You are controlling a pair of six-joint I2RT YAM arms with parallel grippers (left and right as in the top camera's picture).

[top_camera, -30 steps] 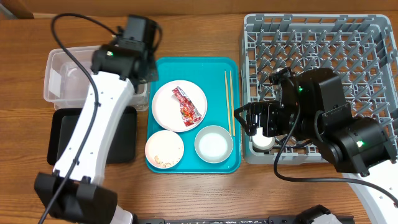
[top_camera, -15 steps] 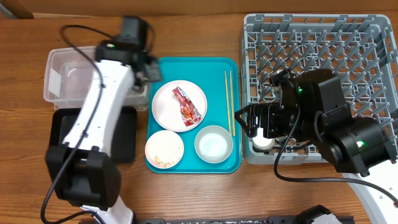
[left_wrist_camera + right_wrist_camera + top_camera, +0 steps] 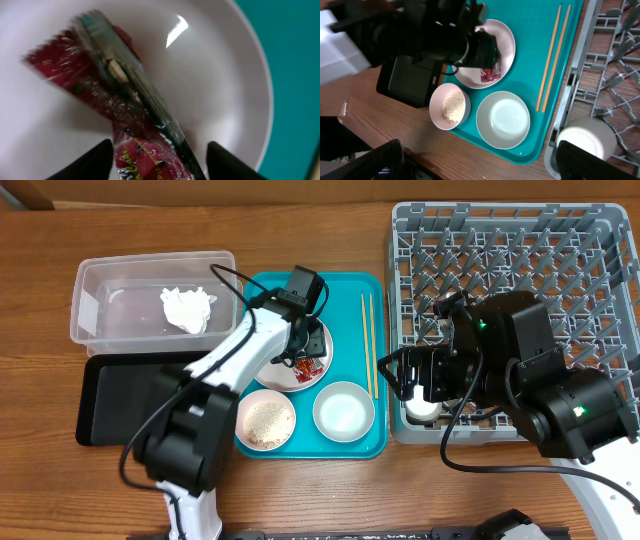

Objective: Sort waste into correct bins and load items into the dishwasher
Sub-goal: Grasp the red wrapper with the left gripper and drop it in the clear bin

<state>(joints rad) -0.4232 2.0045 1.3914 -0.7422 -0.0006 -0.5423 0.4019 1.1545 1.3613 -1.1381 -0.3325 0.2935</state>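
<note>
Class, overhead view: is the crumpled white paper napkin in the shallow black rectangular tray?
No, the crumpled white paper napkin lies inside the clear rectangular plastic tub.

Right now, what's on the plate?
A red sauce packet lies on the plate, between the open left jaws. Overhead, the left arm covers much of the plate, so anything under it there cannot be seen.
</note>
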